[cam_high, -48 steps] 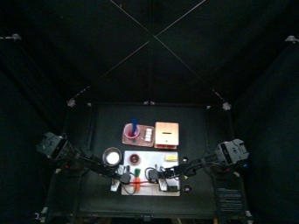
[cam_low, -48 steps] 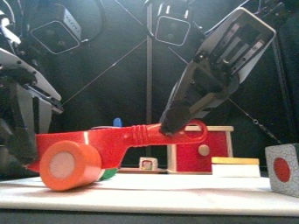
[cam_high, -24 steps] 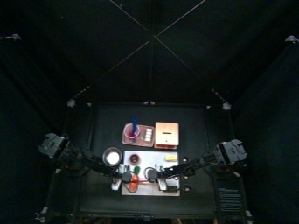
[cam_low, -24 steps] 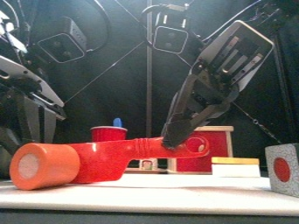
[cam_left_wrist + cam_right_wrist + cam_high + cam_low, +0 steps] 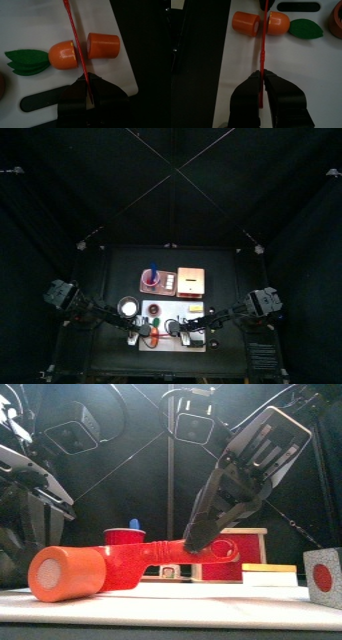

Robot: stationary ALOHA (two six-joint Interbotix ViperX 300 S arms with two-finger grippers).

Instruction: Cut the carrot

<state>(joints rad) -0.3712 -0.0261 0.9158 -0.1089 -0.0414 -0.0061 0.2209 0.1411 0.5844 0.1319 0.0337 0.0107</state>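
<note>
— Where is the carrot (image 5: 61,55) lying?

— It is lying on the white board (image 5: 40,25) in two pieces. The leafy half is sitting on one side of the red knife (image 5: 262,47), and the cut-off orange end (image 5: 104,45) is sitting just beside it on the other side, nearer the board's edge and the black tabletop (image 5: 198,60).

— What is the right claw (image 5: 262,75) doing?

— It is gripping the knife by its handle, with its jaws narrowed tight around it. The blade is running straight out from it and passing between the two carrot pieces.

— And the left claw (image 5: 87,82)?

— It is facing the other way, meeting the blade's far end. Its jaws are pressing in close on either side of that thin red edge, so both claws are holding the one knife.
</note>
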